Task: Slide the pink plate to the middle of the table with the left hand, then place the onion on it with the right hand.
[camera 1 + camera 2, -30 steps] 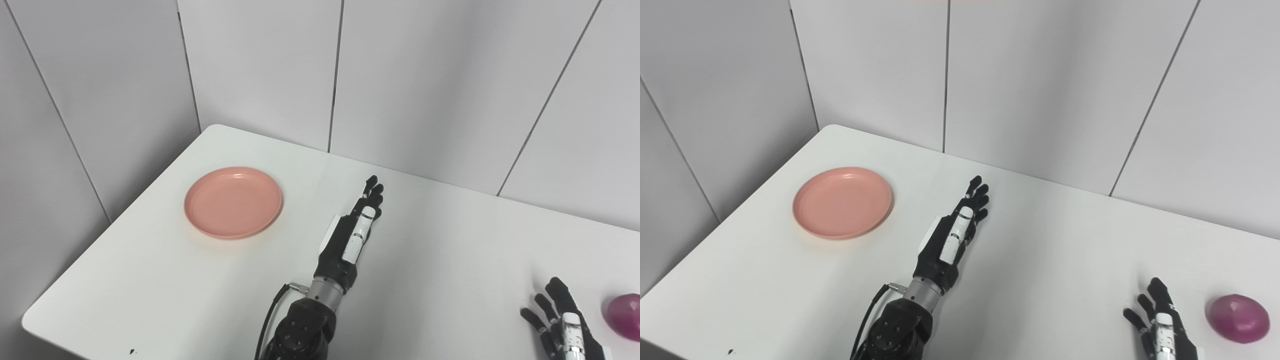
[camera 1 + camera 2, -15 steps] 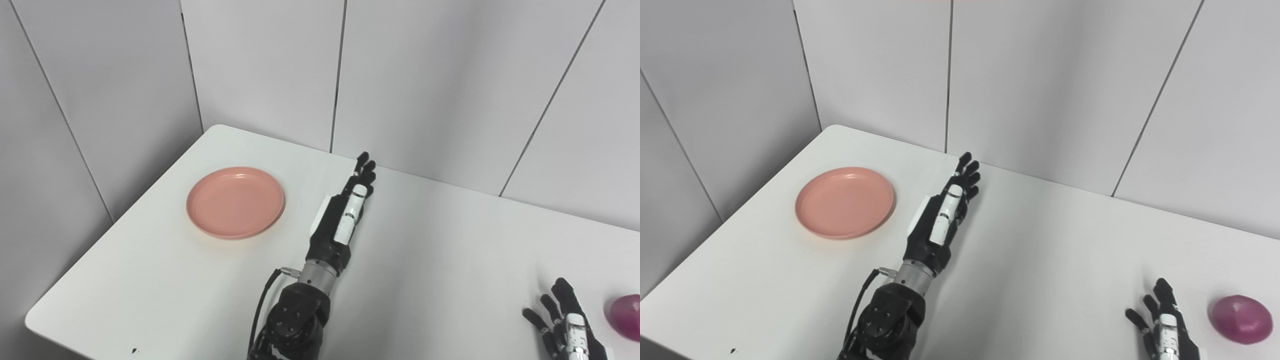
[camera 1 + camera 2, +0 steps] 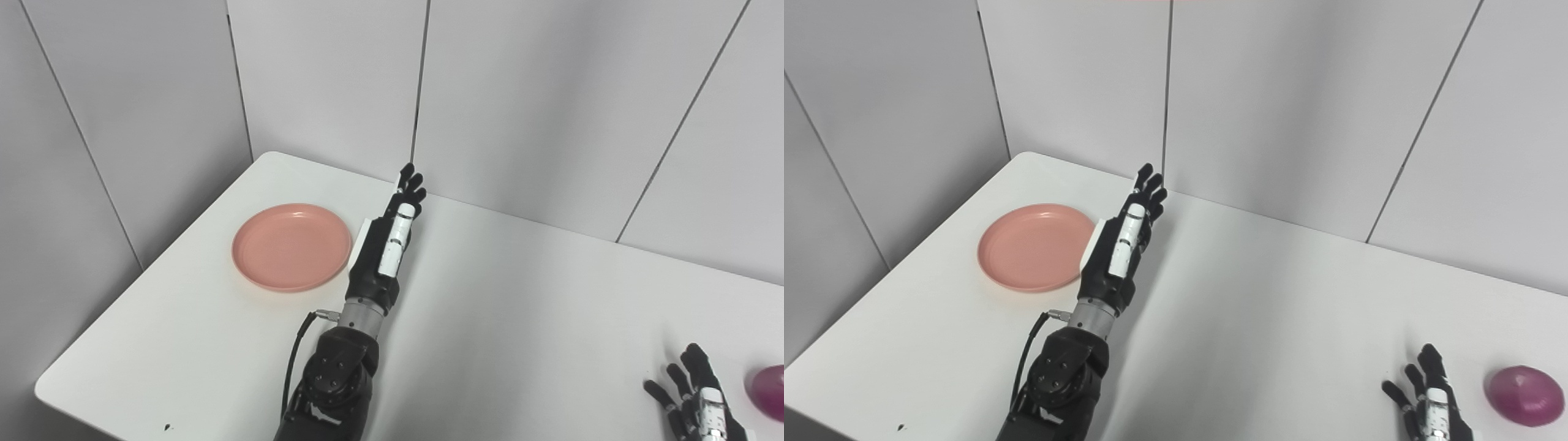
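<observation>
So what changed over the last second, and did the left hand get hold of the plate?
The left hand has travelled left and farther along the table, from well right of the pink plate to just beside its right rim. It holds nothing, fingers straight and open. The plate has not moved. The right hand stays open at the near edge, left of the onion, which is untouched.

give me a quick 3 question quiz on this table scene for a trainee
1. True or false: the onion already lies on the pink plate.
2. Which hand is beside the plate? A) left hand B) right hand
3. Fill in: both hands are ___, holding nothing.

Key: 1 false, the onion sits on the table at the far right, beside the right hand. 2 A. 3 open.
</observation>
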`<state>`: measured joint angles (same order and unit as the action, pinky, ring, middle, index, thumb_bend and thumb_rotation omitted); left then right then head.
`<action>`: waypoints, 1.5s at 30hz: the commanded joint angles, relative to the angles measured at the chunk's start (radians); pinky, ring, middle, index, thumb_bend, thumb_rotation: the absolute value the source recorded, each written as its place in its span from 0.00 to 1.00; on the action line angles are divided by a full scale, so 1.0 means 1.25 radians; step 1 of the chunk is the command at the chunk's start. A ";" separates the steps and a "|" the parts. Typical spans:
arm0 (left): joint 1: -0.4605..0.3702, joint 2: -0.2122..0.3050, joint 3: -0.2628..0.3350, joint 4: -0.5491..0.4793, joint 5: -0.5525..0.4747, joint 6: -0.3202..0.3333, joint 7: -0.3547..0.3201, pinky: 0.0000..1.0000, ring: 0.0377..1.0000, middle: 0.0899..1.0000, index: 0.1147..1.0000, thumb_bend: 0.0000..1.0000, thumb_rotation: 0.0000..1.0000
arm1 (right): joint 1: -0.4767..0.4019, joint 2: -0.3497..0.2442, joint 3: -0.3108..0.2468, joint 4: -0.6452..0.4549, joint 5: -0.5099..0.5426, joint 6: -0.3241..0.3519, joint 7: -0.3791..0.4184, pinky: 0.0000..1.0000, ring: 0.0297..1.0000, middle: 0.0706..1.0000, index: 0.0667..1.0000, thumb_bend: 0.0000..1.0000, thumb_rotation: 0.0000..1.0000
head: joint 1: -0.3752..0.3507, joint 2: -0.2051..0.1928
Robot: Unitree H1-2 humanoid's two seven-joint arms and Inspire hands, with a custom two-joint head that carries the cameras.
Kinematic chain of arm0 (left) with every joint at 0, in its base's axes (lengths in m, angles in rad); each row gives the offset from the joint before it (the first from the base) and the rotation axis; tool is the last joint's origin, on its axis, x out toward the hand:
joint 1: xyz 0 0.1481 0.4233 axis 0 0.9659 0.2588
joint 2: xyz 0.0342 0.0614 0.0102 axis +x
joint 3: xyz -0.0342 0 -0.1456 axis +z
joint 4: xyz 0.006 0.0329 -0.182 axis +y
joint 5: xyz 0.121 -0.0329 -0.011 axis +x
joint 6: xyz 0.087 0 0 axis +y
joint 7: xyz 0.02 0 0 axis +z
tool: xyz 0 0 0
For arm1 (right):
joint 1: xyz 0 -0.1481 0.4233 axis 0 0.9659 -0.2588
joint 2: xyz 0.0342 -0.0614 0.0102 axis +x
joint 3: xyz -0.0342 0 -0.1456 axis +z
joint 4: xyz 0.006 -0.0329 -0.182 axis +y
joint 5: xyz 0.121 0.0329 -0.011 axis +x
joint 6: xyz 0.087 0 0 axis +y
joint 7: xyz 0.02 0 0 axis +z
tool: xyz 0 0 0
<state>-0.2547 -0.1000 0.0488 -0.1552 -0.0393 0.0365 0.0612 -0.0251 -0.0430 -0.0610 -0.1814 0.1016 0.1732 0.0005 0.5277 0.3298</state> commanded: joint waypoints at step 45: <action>-0.126 0.119 0.169 -0.041 -0.041 0.030 0.076 1.00 1.00 1.00 0.99 0.43 1.00 | 0.003 -0.004 0.001 -0.001 0.005 0.001 0.010 0.99 0.95 0.96 0.94 0.46 0.93 | 0.005 0.008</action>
<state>-0.3635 0.0293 0.2556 -0.1801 -0.0891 0.0820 0.1443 -0.0243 -0.0452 -0.0613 -0.1842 0.1053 0.1727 0.0052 0.5338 0.3390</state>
